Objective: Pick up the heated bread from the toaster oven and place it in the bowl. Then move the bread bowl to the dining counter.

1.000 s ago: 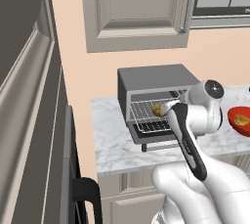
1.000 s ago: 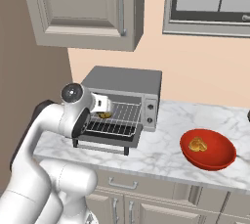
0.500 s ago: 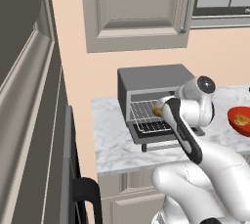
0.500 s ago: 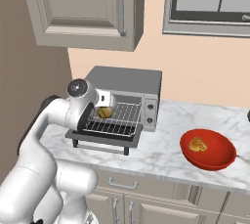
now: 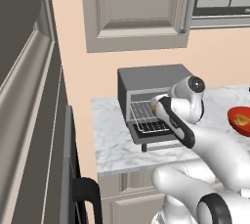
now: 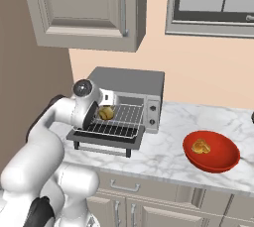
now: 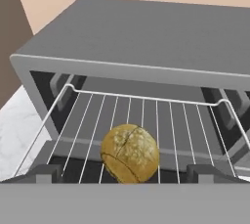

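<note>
Golden-brown heated bread (image 7: 130,152) sits on the toaster oven's (image 7: 146,47) pulled-out rack, fingers (image 7: 46,173) spread apart either side (ready to close).

No readable text, label, brand, number or sign anywhere. Control panel of the toaster oven (image 6: 153,109) too small to make out; cabinet doors, marble counter and red bowl (image 6: 212,151) unmarked.
</note>
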